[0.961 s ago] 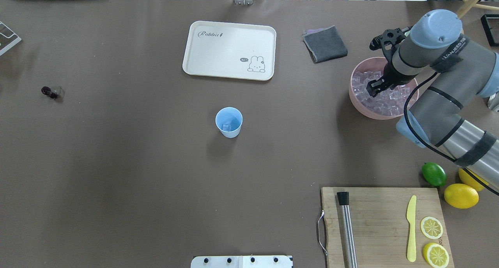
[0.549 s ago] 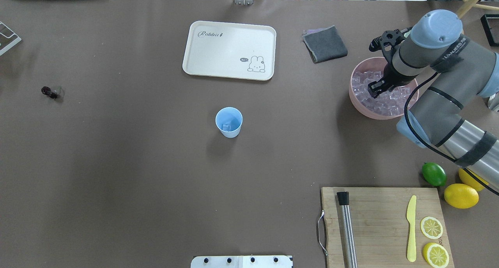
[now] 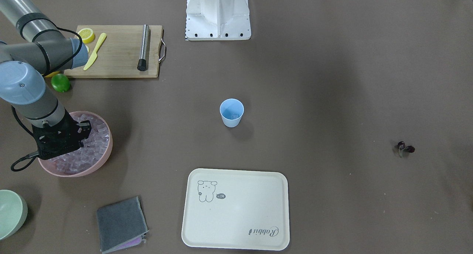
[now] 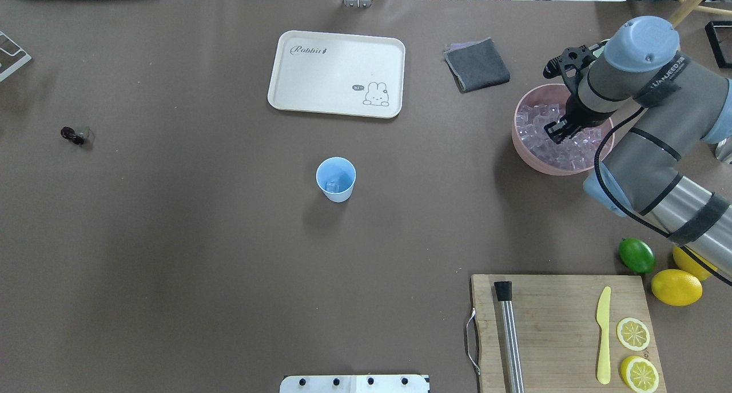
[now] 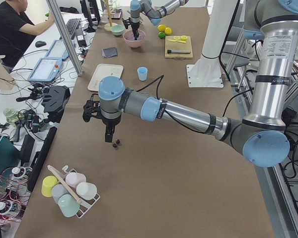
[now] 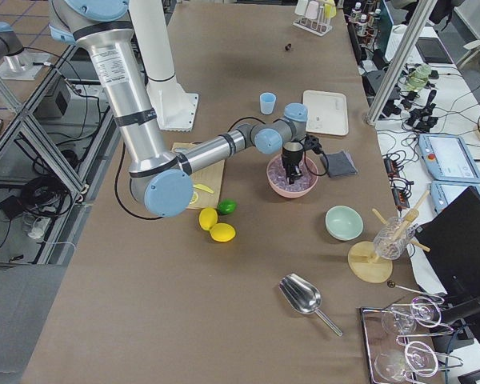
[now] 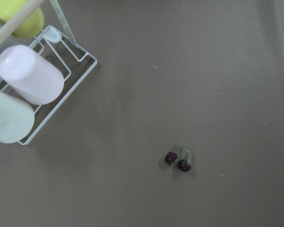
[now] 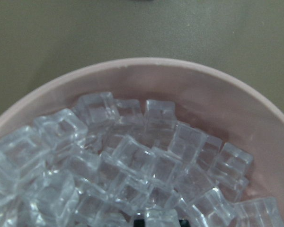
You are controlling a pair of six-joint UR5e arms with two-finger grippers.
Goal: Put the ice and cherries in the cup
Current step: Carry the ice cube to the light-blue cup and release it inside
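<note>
- Right gripper (image 4: 557,131) low in the pink bowl (image 4: 517,144); jaws straddle one cube of ice (image 8: 146,161); clamped or not, cannot tell.
- Step judged: ice pickup; next: clamp, lift, carry to the cup (image 4: 336,178), well apart.
- Left gripper (image 5: 108,136) hovers above the cherries (image 7: 177,161); jaw state cannot be told.

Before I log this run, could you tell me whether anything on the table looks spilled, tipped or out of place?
Nothing stands out. The cup stands upright, the ice sits inside the pink bowl with none spilled beside it, and the cherries lie intact on the bare table.
</note>
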